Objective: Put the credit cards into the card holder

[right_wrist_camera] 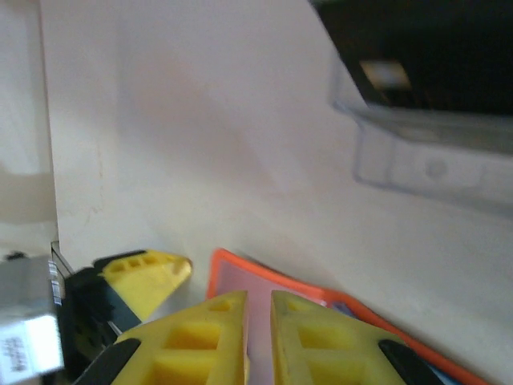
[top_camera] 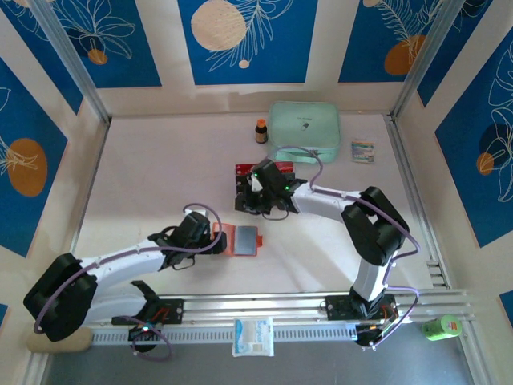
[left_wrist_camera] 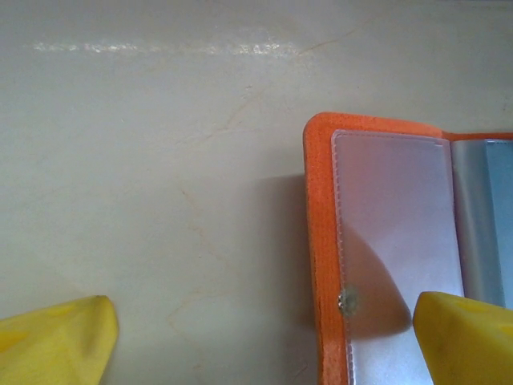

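Card holder (left_wrist_camera: 319, 241), squarish, matte orange rim, glossy clear sleeve (left_wrist_camera: 393, 208) inside

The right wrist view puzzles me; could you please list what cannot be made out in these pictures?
Credit cards: their number; the right arm covers the clear tray from above.
Card holder: its right part, cut off by the left wrist view's edge.
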`<state>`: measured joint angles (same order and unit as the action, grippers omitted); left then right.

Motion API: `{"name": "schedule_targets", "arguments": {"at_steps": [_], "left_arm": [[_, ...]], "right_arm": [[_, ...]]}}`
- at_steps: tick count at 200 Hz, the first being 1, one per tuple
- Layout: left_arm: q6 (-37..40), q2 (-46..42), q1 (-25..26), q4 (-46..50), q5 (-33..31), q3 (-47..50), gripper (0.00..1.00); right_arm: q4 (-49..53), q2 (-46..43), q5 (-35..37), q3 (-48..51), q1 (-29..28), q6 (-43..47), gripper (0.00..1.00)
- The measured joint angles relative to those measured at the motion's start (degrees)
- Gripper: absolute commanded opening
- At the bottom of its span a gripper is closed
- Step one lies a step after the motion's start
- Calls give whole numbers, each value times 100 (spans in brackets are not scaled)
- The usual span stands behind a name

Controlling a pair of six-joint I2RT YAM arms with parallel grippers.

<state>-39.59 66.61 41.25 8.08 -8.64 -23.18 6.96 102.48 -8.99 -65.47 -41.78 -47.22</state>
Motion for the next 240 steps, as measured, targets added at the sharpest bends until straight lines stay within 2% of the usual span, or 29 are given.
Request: {"name": "schedule_targets", "arguments": {"at_steps": [50, 95, 138, 240], "left_arm": [[0, 39, 0, -35, -42, 0, 96], [0, 39, 0, -35, -42, 0, 96], [0, 39, 0, -35, -42, 0, 95], [0, 76, 2, -42, -66, 0, 95]], "right_arm": [[870, 855, 439, -1561, -142, 737, 16], [1703, 1729, 981, -2411, -417, 1224, 16], [2094, 1906, 1349, -2529, -490, 1502, 16], [2081, 1843, 1488, -2277, -459, 1829, 15]]}}
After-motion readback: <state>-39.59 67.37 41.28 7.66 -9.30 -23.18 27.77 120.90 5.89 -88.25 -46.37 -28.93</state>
